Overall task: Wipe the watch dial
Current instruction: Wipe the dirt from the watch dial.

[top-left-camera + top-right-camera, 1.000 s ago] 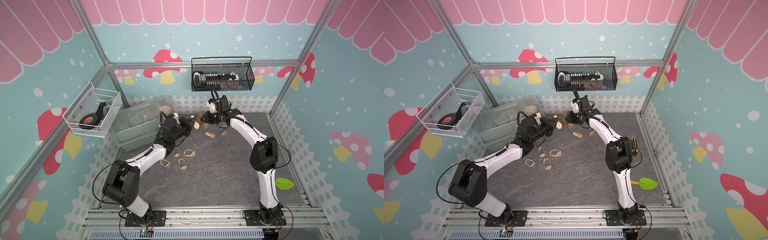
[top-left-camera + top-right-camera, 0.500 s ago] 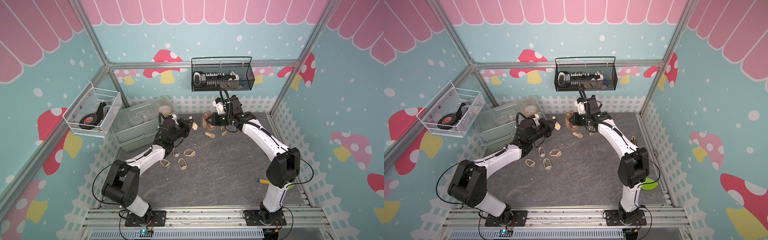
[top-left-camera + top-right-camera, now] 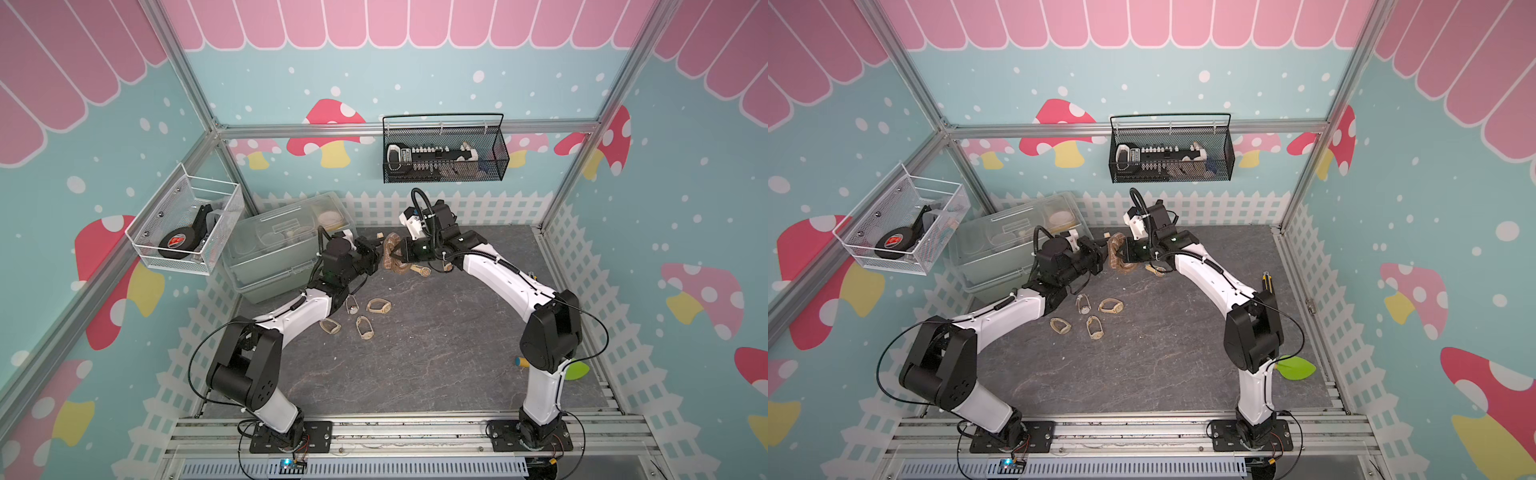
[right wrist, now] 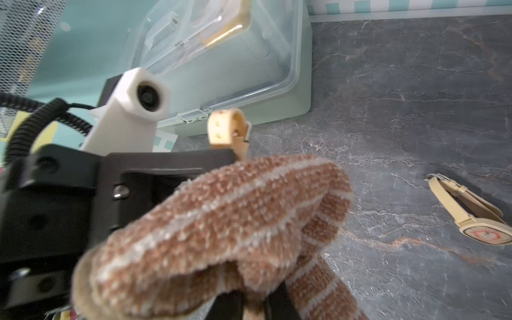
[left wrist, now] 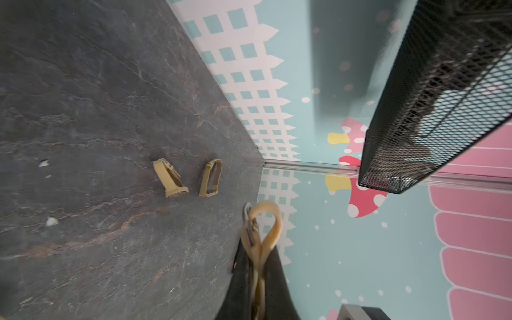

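the left gripper (image 3: 377, 259) has its jaws pressed together on the strap of a tan watch (image 5: 261, 230), whose looped band sticks out past the fingertips; the dial itself is hidden in every view, so its state cannot be read. just in front of those jaws, and seemingly against the watch, hangs a brown striped cloth (image 4: 235, 221), bunched into a thick fold. in the right wrist view only the buckle end of the strap shows above the cloth, so whether fabric is truly touching the dial cannot be told. the right gripper (image 3: 400, 254) pinches the cloth from the other side, its jaws closed on a gathered edge, with the rest of the fabric spilling forward toward the left jaws. so picking up the watch and the cloth and bringing them together look done; the rubbing of the dial seems to be at hand or only just under way, and putting both things down is left. below and behind the left jaws four loose watches (image 3: 364, 328) lie on the table (image 3: 415, 365), and two more (image 5: 170, 178) lie beneath the right arm, all untouched.
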Robot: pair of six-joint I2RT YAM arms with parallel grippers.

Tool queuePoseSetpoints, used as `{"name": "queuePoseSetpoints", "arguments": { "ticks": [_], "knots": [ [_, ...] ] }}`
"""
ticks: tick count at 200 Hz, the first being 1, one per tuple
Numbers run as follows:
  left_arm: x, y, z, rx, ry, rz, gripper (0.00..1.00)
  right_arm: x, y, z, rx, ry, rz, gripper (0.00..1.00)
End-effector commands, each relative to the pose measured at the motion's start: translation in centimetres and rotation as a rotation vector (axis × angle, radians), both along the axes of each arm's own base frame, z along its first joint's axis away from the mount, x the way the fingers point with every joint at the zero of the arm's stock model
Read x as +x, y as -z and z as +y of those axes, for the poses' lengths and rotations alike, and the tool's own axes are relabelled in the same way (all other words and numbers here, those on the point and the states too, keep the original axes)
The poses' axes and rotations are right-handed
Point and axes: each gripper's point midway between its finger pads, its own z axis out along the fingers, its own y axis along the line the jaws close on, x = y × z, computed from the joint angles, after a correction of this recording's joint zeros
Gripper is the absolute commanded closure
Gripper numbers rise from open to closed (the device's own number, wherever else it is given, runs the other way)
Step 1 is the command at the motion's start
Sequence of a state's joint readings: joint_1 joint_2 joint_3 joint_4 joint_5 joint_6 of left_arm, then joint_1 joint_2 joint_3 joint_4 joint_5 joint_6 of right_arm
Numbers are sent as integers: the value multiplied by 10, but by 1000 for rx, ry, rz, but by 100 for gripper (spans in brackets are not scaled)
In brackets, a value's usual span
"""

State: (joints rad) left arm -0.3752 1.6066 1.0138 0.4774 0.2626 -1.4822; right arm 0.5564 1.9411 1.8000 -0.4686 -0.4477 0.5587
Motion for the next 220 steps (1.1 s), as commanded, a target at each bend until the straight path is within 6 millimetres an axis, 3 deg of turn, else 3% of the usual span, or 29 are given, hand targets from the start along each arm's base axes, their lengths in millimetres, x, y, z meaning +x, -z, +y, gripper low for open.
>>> {"name": "queuePoseSetpoints", "arguments": {
  "ticks": [1,91,153,220],
  "knots": [
    [-1,-26,-5,-105,8,-54,100,13,-1,10,22,3,-10,100],
    [-12,-7,-13,-114,35,-20,100,27,-7,20,29,0,-27,100],
    [-4,-14,1,-124,5,-36,100,28,16,-6,-27,51,13,100],
    [4,-12,14,-129,-21,-40,100,7,13,-30,-57,60,2,100]
  ]
}}
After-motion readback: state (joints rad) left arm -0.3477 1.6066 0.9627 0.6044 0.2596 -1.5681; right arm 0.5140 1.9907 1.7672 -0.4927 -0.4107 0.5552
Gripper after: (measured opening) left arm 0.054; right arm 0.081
